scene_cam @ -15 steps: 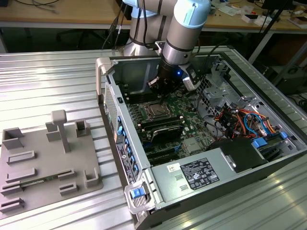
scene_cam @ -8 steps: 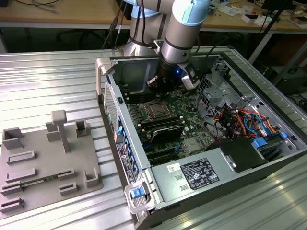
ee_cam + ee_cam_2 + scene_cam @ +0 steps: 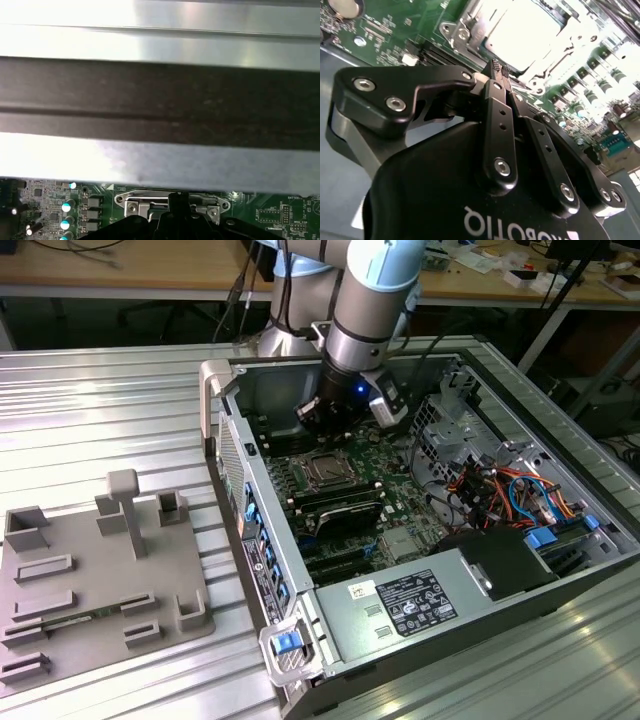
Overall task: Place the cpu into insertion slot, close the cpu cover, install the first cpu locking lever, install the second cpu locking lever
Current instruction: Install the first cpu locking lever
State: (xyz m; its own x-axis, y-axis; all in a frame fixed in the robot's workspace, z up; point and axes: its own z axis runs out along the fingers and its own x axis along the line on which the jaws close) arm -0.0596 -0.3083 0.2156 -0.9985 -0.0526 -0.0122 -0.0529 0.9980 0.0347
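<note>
Ribbed metal bench; black gripper (image 3: 498, 66) fingers pressed together above shiny silver cpu cover (image 3: 470, 27), bright cpu (image 3: 522, 37).

Cpu (image 3: 520, 40) seated in socket, silver cpu cover (image 3: 328, 470) closed flat.

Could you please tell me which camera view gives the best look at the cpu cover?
The second wrist view: the cpu cover lies flat around the bright cpu, just beyond the shut gripper. The exterior view shows it whole but small. The first wrist view catches one edge.
</note>
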